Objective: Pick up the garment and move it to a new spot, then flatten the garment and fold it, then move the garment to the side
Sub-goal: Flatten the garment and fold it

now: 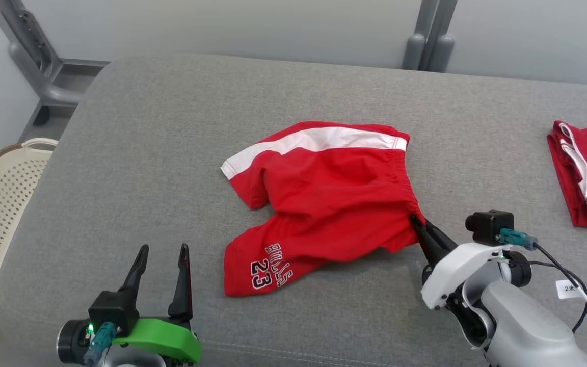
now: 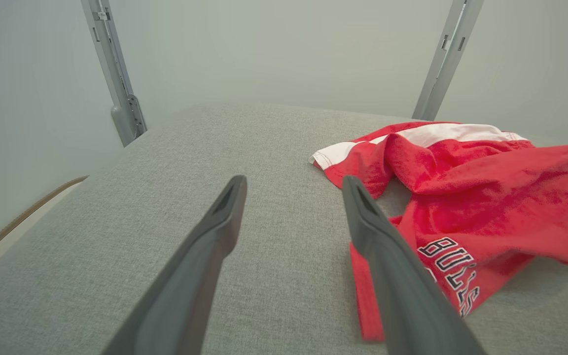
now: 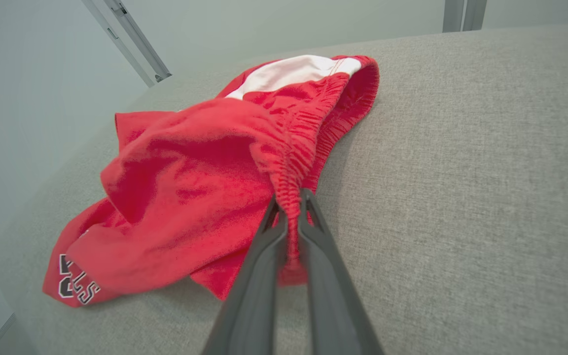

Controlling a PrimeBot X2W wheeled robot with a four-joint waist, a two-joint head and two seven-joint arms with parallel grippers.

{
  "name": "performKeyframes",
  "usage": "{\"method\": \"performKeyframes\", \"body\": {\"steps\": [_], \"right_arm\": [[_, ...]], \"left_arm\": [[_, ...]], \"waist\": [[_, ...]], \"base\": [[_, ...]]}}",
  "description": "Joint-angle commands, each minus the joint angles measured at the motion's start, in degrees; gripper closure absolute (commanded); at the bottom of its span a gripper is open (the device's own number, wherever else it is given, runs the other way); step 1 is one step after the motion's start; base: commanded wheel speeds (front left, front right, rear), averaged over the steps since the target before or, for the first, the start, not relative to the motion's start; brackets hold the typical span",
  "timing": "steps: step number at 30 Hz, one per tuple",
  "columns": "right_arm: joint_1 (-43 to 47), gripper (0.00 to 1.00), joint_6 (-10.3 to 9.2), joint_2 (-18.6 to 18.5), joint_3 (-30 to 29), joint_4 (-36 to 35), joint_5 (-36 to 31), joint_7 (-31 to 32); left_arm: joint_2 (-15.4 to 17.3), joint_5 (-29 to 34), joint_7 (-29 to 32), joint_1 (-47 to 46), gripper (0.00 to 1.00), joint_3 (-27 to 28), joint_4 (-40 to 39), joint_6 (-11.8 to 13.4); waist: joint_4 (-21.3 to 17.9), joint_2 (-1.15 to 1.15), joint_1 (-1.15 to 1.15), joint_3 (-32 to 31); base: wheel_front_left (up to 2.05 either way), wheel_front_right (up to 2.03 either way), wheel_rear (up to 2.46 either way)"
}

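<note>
Grey cloth covers the wide surface (image 1: 171, 127) before the robot, and the red shorts (image 1: 324, 188) lie crumpled near its middle, a little toward the right side. At the far right edge lies a second red garment (image 1: 584, 173), folded, well apart from them, and a pale basket (image 1: 3, 199) stands beside the left edge. The right gripper (image 1: 417, 224) is closed on the elastic waistband (image 3: 308, 128) at the near right corner of the shorts, with a pinch of cloth between its fingers. The left gripper (image 1: 164, 250) stands wide open and holds nothing, near the leg end but not touching it. I judge that the step in hand is the pick-up, before the move to a new spot. To do it well, the right arm should lift straight and slowly, so that the thin pinch does not slip out, and high enough that the hanging legs clear the surface before it goes sideways. The shorts look soft and thin, with one leg bent over, a white stripe (image 1: 319, 140) along the far side, and the print (image 1: 273, 267) "BULLS 23" on the near leg hem.
</note>
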Motion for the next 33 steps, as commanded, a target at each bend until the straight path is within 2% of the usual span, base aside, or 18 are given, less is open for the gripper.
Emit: {"method": "performKeyframes", "body": {"steps": [1, 8, 13, 17, 22, 26, 29, 33], "right_arm": [[1.5, 1.00, -0.02, -1.1, 0.2, -1.6, 0.0, -0.4], [6.9, 1.00, -0.02, -4.9, -1.7, -9.8, -1.2, -0.1], [13.3, 1.00, -0.02, -7.1, -6.1, -18.5, -2.8, 4.1], [17.3, 1.00, -0.02, -7.3, -9.3, -23.5, -4.0, 7.4], [21.0, 1.00, -0.02, -5.9, -14.1, -30.7, -6.8, 12.6], [19.8, 1.00, -0.02, -3.9, -15.7, -34.3, -9.1, 14.7], [17.5, 1.00, -0.02, -2.6, -16.4, -34.6, -12.1, 14.9], [13.1, 1.00, -0.02, -1.6, -15.8, -31.2, -14.4, 15.9]], "left_arm": [[-0.2, 0.4, 0.0, 1.0, 0.00, 0.2, 0.1, -0.3], [-0.7, 0.8, 0.0, 1.5, 0.00, 0.4, 0.5, -0.7], [-0.9, 0.9, 0.0, 2.0, 0.00, 1.0, 0.9, -0.9], [-1.0, 1.0, 0.0, 2.3, 0.00, 1.4, 1.1, -1.0], [-1.1, 1.1, 0.0, 2.9, 0.00, 1.8, 1.1, -1.2], [-1.2, 1.3, 0.0, 2.7, 0.00, 1.6, 1.2, -1.4], [-1.3, 1.4, 0.0, 2.4, 0.00, 1.5, 1.5, -1.5], [-1.4, 1.5, 0.0, 2.0, 0.00, 1.2, 1.8, -1.7]], "waist": [[-2.2, 0.00, 0.00, -0.7], [-4.5, 0.00, 0.00, -1.2], [-5.3, 0.00, 0.00, -1.8], [-5.6, 0.00, 0.00, -2.3], [-6.1, 0.00, 0.00, -2.8], [-6.0, 0.00, 0.00, -3.2], [-5.5, 0.00, 0.00, -3.4], [-4.6, 0.00, 0.00, -3.5]], "base": [[0.00, 0.00, 0.00], [0.00, 0.00, 0.00], [0.00, 0.00, 0.00], [0.00, 0.00, 0.00], [0.00, 0.00, 0.00], [0.00, 0.00, 0.00], [0.00, 0.00, 0.00], [0.00, 0.00, 0.00]]}}
